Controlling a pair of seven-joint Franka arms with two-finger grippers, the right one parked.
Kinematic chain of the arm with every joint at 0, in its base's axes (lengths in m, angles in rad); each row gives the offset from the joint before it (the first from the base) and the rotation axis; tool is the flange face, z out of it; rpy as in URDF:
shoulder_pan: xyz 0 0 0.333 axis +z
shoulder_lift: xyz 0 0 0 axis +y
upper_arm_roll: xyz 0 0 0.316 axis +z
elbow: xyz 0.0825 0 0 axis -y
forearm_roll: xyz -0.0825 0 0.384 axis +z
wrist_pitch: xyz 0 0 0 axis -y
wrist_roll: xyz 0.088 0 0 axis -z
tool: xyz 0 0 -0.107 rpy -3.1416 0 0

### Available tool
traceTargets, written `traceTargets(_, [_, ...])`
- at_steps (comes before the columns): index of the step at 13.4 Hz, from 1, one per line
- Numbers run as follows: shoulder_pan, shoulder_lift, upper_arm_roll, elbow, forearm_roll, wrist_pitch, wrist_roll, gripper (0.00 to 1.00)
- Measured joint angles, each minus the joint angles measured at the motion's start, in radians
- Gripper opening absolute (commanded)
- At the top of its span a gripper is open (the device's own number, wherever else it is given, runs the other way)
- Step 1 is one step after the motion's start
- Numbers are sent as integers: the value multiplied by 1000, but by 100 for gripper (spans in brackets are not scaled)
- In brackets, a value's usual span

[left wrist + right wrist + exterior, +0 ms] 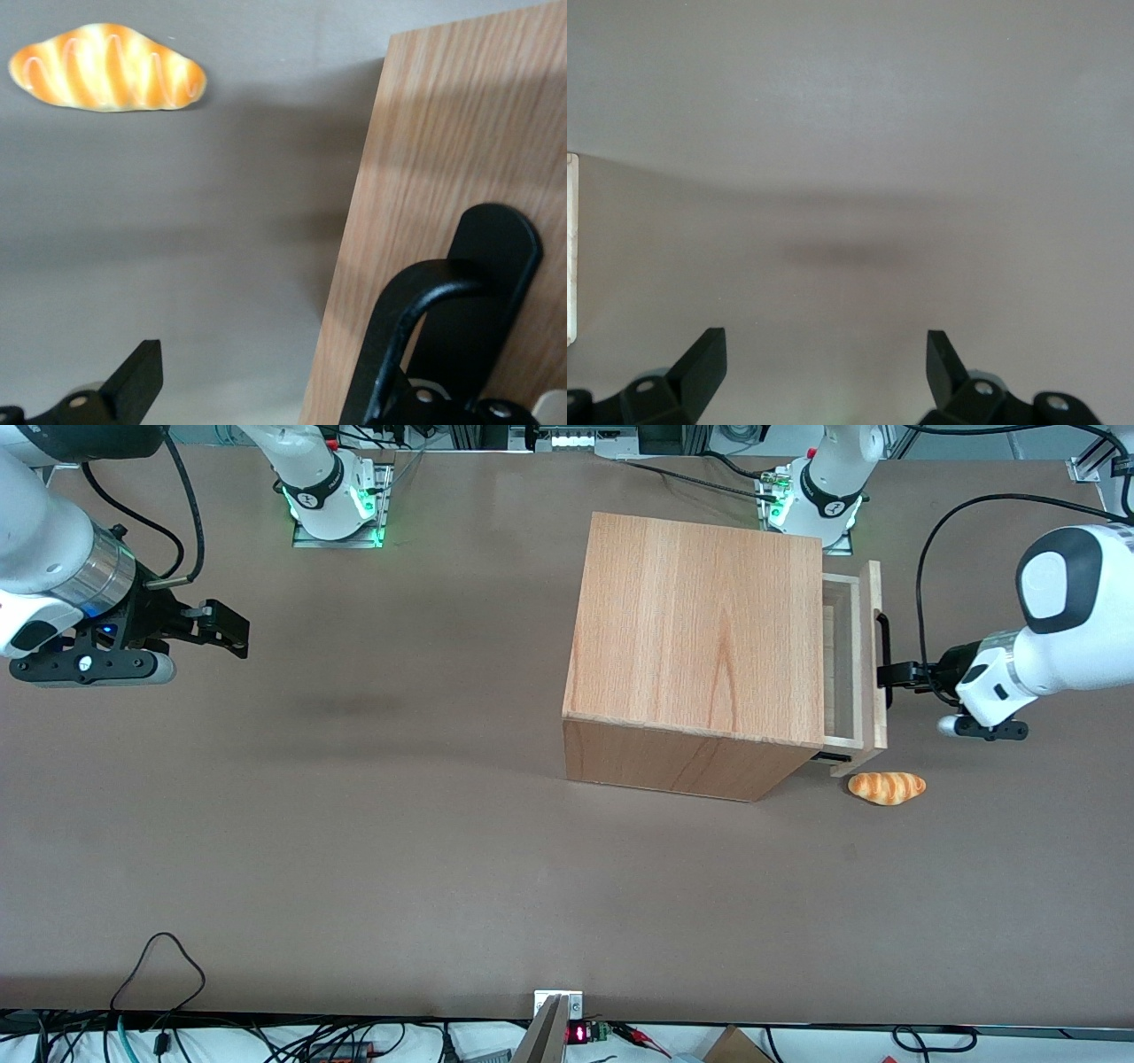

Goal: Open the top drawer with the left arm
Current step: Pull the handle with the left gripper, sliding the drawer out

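The cabinet point(700, 655) stands on the counter point(354, 850), toward the working arm's end. Its drawer point(852, 664) is pulled out a little way: a strip of the tray shows between the cabinet's edge and the front panel point(461, 168). The black handle point(882, 660) sits on that panel, and the left arm's hand point(897, 675) is right at it, with the arm point(1045, 638) reaching in from the counter's end.

In the wrist view the handle point(416, 336) curves close in front of the camera, one finger point(133, 381) stands well off over bare counter, and the other is hidden by the handle. So the hand looks released, spread with the handle inside its span, not clenched on it; the pull seems to come from a finger hooked on the bar.

To do this step well, I would draw the hand straight out along the drawer's run, level, with no sideways drift, so the tray does not bind in the cabinet or drag the cabinet across the counter. Keeping the finger near the bar's middle would keep the pull even.

A croissant point(887, 787) lies on the counter just beside the drawer's nearer corner, nearer the front camera than the hand. It is off the line of pull and should not block the drawer, though a low elbow or a slanted pull could brush it.
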Motion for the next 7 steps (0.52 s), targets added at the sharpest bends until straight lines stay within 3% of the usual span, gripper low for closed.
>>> traceTargets(7, [110,26,3,35,17,0,29,100])
